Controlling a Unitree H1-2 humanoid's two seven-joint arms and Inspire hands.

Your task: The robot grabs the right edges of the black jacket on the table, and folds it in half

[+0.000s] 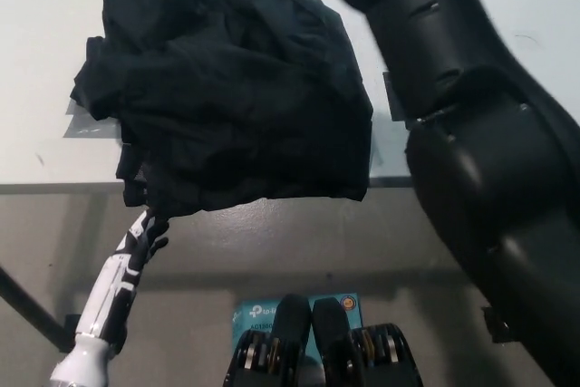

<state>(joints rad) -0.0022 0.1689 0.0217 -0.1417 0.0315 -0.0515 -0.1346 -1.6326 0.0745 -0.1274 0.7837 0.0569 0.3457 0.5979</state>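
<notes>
— Black fabric first: where does the black jacket [236, 88] lie?
— Bunched in a crumpled heap on the white desk [36, 70], toward the left half of it. Its near edge hangs over the desk's front rim, the lower left corner drooping lowest.
— And the right hand?
— Only the black right arm [471, 133] shows, rising from the lower right and leaving the picture at the top. The hand itself is out of view, so I cannot tell how its fingers stand.
— The other one?
— The left hand [145, 240] is raised below the desk's edge at the lower left, its tip just under the jacket's hanging corner. Whether it touches the cloth I cannot tell, but its dark fingers reach up, slightly apart.
— Any containers?
— One small box [254, 310] with a teal face at the bottom middle, low in front of the desk, mostly hidden. Nothing of its contents shows.
— Anything else on the desk?
— A strip of dark tape [391, 101] peeks out between jacket and arm, and a grey patch [86, 126] lies at the jacket's left edge.
</notes>
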